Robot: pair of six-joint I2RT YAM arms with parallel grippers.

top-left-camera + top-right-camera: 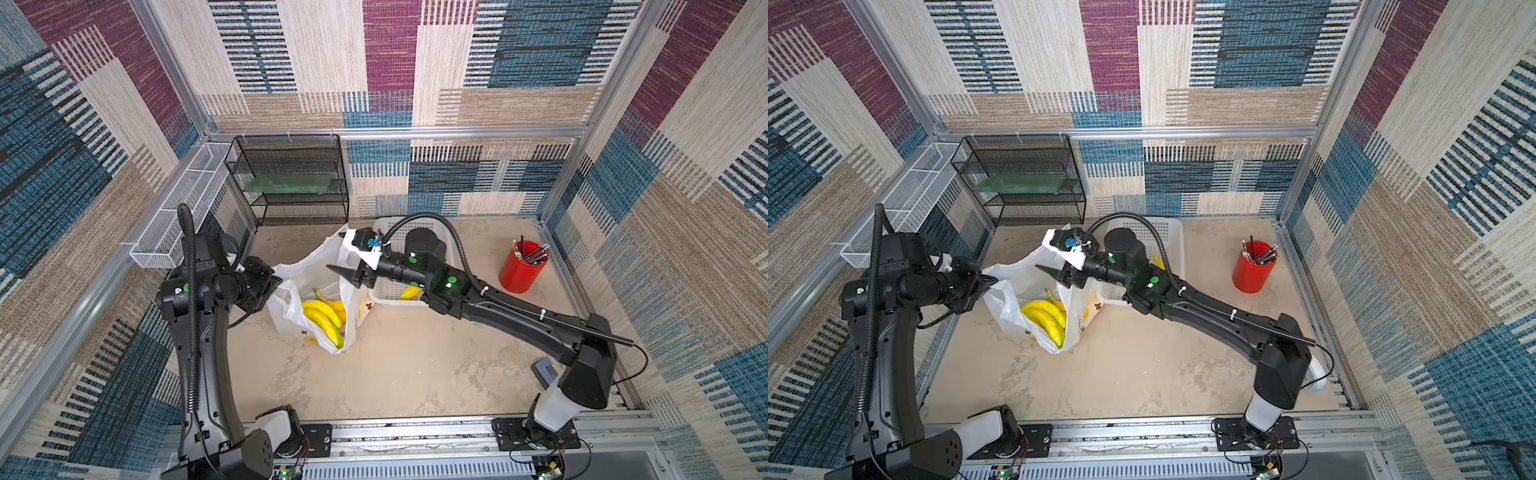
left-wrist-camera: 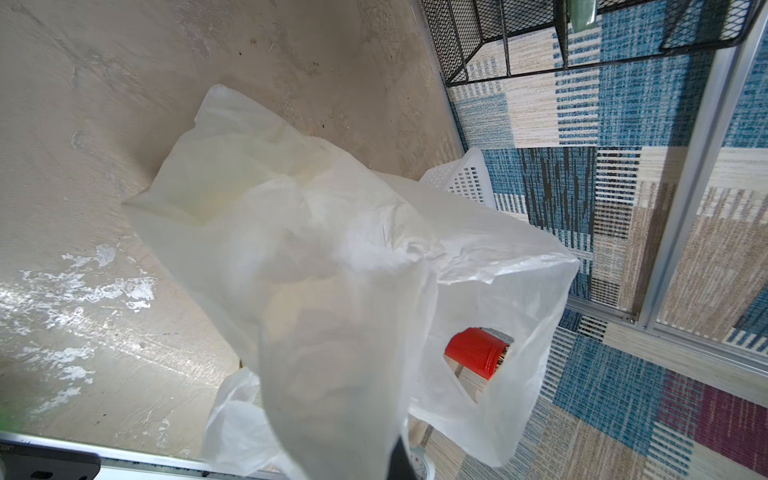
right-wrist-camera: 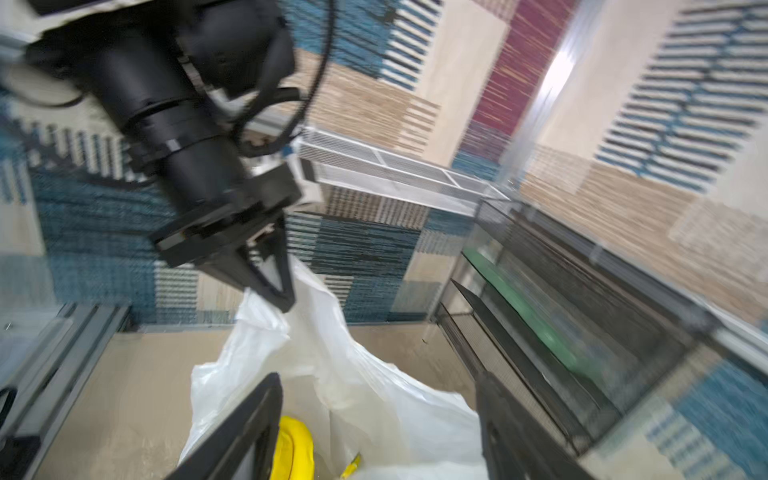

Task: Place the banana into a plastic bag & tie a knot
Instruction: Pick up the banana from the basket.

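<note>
Near edge first: bare counter [image 1: 415, 374]. Then the bag [image 1: 286, 316], its closed end toward us and its mouth gaping upward. The bananas [image 1: 322, 318] are already inside, separate ones. I make it three or four, but the plastic hides part of them. Their long axis runs diagonally, tips near, stem end far.

Left tool [image 1: 277, 286]: clamped tight on the bag's left-hand handle, holding that side up. Right tool [image 1: 336, 251]: spread wide over the mouth with nothing in it. Its wrist view is blurred but shows both fingers apart, with only plastic and yellow below.

Now the relation that matters. The bag's free lip [image 1: 326, 248] rises on the far right side, just beside the right tool and a touch beyond it. The right arm is clearly the nearer one, and the left is busy anyway. I'd say the next catch is the loose banana in the basket, then bringing it across toward the left for bagging.

Count: one bag, no knot yet, three or four bananas bagged, one loose banana [image 1: 410, 293] in the basket [image 1: 388, 291]. Farther off are one red cup [image 1: 521, 270] of pencils and one black rack [image 1: 291, 183] by the back wall.
</note>
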